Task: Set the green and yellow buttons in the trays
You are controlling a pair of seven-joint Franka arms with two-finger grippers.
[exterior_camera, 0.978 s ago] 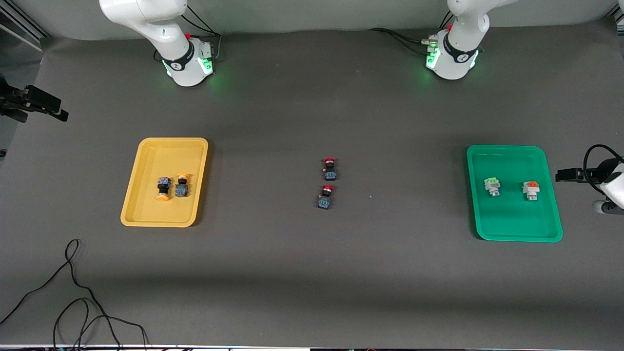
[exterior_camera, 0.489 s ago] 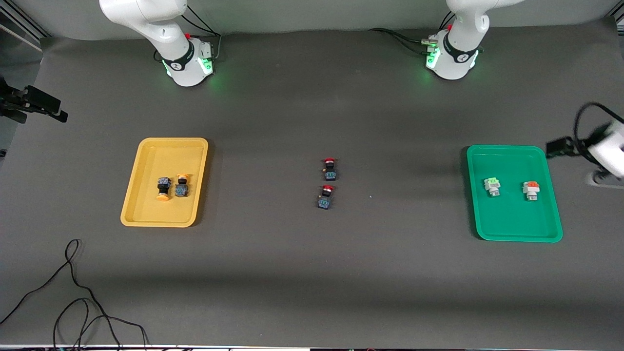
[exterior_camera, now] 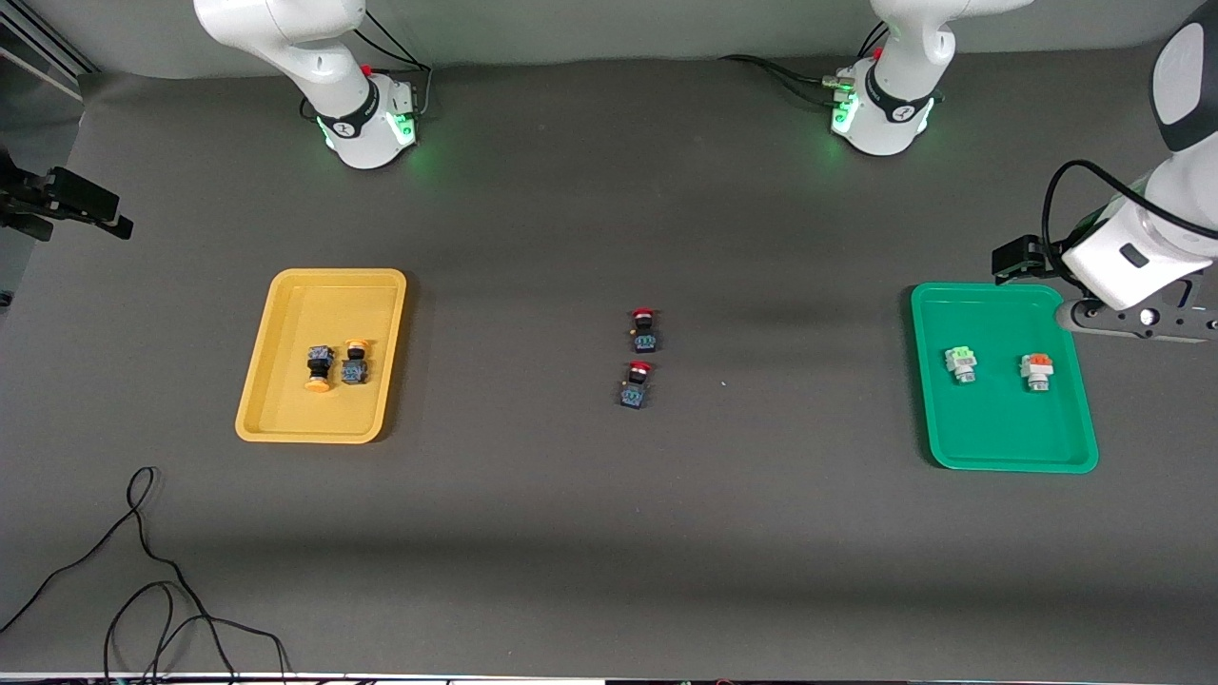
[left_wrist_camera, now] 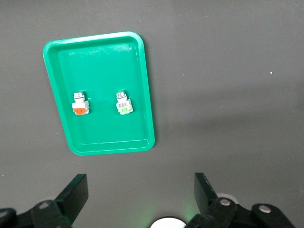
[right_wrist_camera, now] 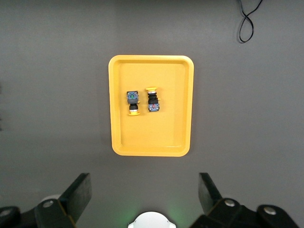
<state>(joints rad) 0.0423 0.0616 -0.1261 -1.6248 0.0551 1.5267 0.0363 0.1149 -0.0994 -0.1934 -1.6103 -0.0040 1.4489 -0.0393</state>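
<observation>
The yellow tray point(exterior_camera: 285, 323) holds two yellow-capped buttons point(exterior_camera: 320, 367) point(exterior_camera: 356, 362), side by side. The right wrist view shows the tray point(right_wrist_camera: 175, 95) and both buttons point(right_wrist_camera: 133, 103) point(right_wrist_camera: 152, 100). The green tray point(exterior_camera: 999, 428) holds a white button with a light-green top point(exterior_camera: 961, 362) and one with an orange-red top point(exterior_camera: 1036, 371). They also show in the left wrist view point(left_wrist_camera: 123, 104) point(left_wrist_camera: 80, 105) in the tray point(left_wrist_camera: 99, 61). My left gripper point(left_wrist_camera: 139, 192) is open and empty, high beside the green tray. My right gripper point(right_wrist_camera: 144, 192) is open and empty, high beside the yellow tray.
Two red-capped switches point(exterior_camera: 644, 329) point(exterior_camera: 636, 383) lie on the mat at the table's middle. A black cable point(exterior_camera: 143, 571) loops at the front corner at the right arm's end. My right gripper's black fingers jut in at that end. The left arm's wrist point(exterior_camera: 1123, 262) hangs by the green tray's corner.
The left arm's hand has swung up from the table edge beside the green tray toward its base end. The buttons and trays have not moved.
</observation>
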